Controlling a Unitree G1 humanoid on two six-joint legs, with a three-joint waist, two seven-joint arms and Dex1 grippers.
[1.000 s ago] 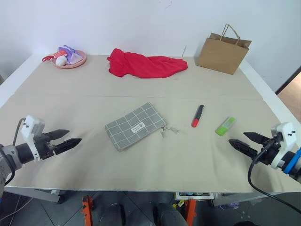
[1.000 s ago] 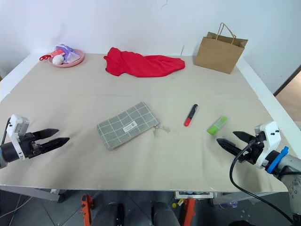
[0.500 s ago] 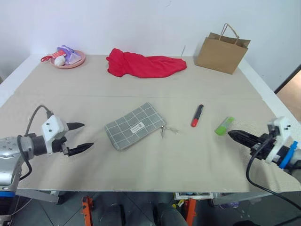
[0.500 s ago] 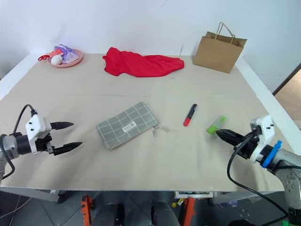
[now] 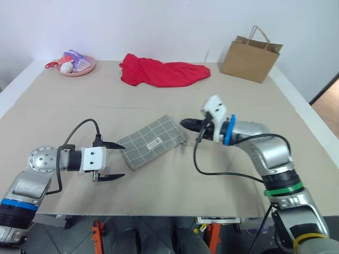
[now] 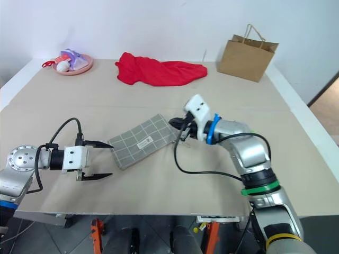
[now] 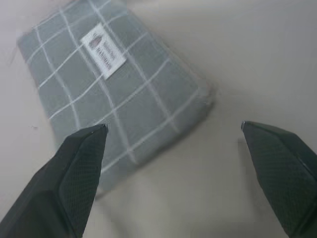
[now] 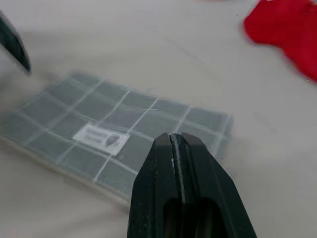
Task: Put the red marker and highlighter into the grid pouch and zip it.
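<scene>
On the left, the left gripper [image 5: 112,160] hangs low over the counter [image 5: 175,185] with its jaws wide, their tips straddling the near left corner of the grid pouch [image 5: 153,141], one tip just over the fabric and the other beside it. The pouch lies flat and closed near the middle of the counter, label up, its zipper pull [image 5: 185,145] trailing off the right-hand end. The right gripper [image 5: 185,125] hovers over that end with its jaws pressed shut on nothing, pointing toward the pouch. The red marker and the highlighter lie behind the right arm and cannot be made out here. The step in hand looks like opening the pouch: the left jaws would do well to pin the corner firmly while the right jaws part and take the small pull squarely, then draw it along the zipper line rather than upward, so the light fabric does not lift or skid. There is bare counter all round the pouch; the near edge is close to the left gripper, while the plate [image 5: 78,67], the red cloth [image 5: 164,73] and the paper bag [image 5: 250,59] sit well apart at the back.
</scene>
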